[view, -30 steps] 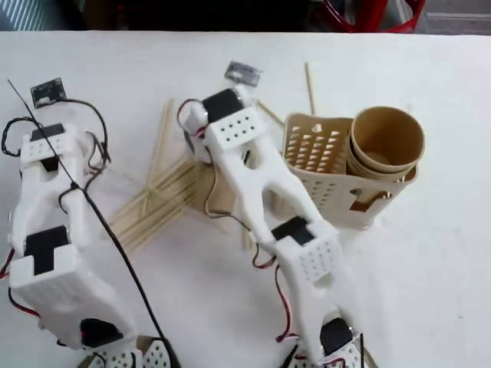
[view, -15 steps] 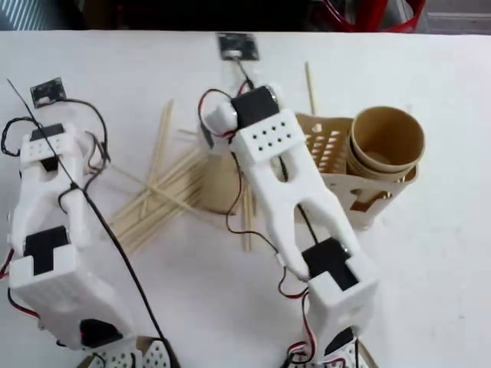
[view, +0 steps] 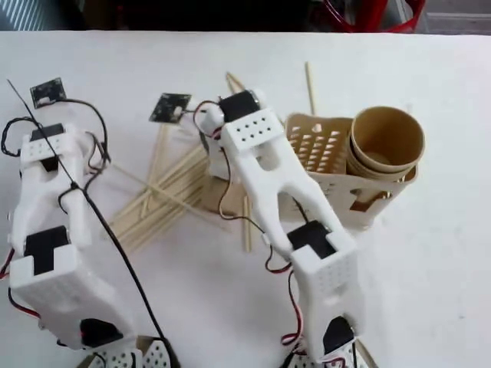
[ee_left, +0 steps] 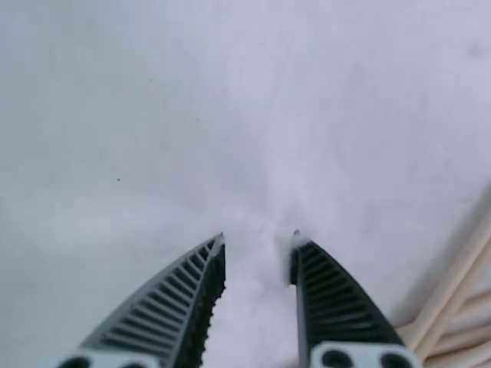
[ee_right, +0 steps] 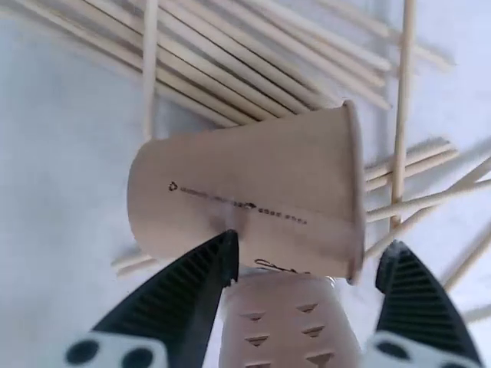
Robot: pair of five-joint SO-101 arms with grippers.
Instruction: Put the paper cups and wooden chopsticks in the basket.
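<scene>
Right gripper [ee_right: 313, 244] hangs released over the toppled paper cup [ee_right: 245, 195] on the wooden chopsticks [ee_right: 230, 69]; next, I reckon, it must clench it and lift toward the basket [view: 314, 146].

A white counter [view: 430, 261] carries two white arms. The left arm [view: 50, 230] sits folded at the left side, with a black cable [view: 115, 238] running across it. The right arm [view: 284, 199] stretches from the near edge up the middle, its far end just beside the left wall of a beige perforated basket [view: 322, 153]. Stacked paper cups [view: 387, 142] sit in the basket's right end, mouths showing. A loose pile of chopsticks [view: 157, 203] spreads between the arms, partly under the right arm. A lone stick [view: 309, 86] lies just beyond the basket. Two small dark circuit boards [view: 170, 107] on wires show near the arms' far ends.
</scene>
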